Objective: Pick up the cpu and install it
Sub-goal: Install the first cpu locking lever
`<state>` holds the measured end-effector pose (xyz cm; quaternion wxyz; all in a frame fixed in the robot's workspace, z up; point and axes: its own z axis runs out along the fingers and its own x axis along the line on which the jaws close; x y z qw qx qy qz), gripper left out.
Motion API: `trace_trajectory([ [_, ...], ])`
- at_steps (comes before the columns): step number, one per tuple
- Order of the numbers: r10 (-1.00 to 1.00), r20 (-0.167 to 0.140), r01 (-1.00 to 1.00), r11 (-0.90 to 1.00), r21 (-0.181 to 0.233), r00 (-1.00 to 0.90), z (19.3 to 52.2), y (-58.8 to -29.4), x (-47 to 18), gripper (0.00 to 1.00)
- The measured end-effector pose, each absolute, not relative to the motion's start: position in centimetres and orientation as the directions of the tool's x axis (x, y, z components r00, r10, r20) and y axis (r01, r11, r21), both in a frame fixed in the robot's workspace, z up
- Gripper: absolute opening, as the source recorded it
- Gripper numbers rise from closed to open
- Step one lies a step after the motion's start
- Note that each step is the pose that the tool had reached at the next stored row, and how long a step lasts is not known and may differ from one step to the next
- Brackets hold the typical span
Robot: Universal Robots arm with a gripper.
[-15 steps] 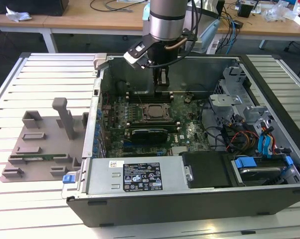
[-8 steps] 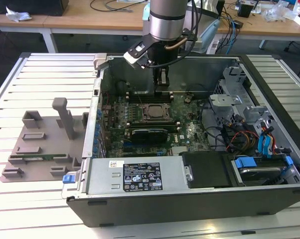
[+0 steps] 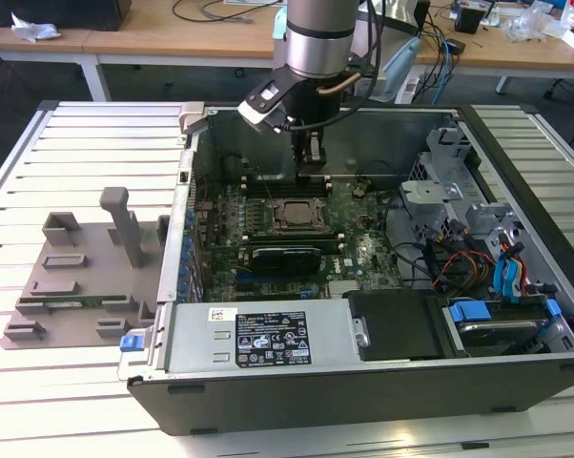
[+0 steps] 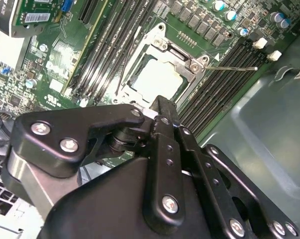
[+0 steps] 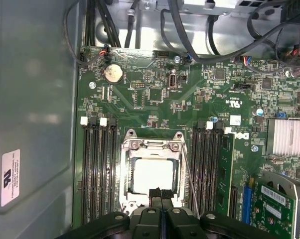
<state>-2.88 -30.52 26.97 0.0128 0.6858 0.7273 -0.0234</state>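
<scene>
My pincer [image 5: 160,192] is clenched, both fingers pressed together with nothing between them, just over the cpu [image 5: 152,174]. The cpu lies flat in its socket [image 5: 152,145] on the green board [image 5: 155,97] inside the computer case [image 3: 363,401].

Slatted metal table [image 3: 96,134], wooden desks [image 3: 173,38] behind

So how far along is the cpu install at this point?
The cpu already lies flat in the motherboard socket. The gripper, shut and holding nothing, hangs just over its edge. The socket's wire lever sticks out, apparently unlatched.
</scene>
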Motion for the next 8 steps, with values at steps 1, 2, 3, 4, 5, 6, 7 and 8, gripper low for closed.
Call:
trace_trajectory([
  [1,0.996,-0.051,0.997,0.077,-0.017,-0.077,26.97,-30.52,-2.88,0.11],
  [2,0.995,-0.051,0.996,0.086,-0.017,-0.087,26.97,-30.52,-2.87,0.11],
  [3,0.994,-0.051,0.995,0.094,-0.017,-0.095,26.97,-30.52,-2.88,0.11],
  [4,0.993,-0.051,0.994,0.105,-0.017,-0.106,26.97,-30.52,-2.87,0.11],
  [5,0.992,-0.051,0.994,0.112,-0.017,-0.113,26.97,-30.52,-2.88,0.11],
  [6,0.991,-0.052,0.993,0.12,-0.017,-0.121,26.97,-30.52,-2.87,0.11],
  [7,0.99,-0.052,0.991,0.132,-0.017,-0.133,26.97,-30.52,-2.87,0.11],
  [8,0.987,-0.052,0.988,0.151,-0.017,-0.151,26.97,-30.52,-2.87,0.11],
])
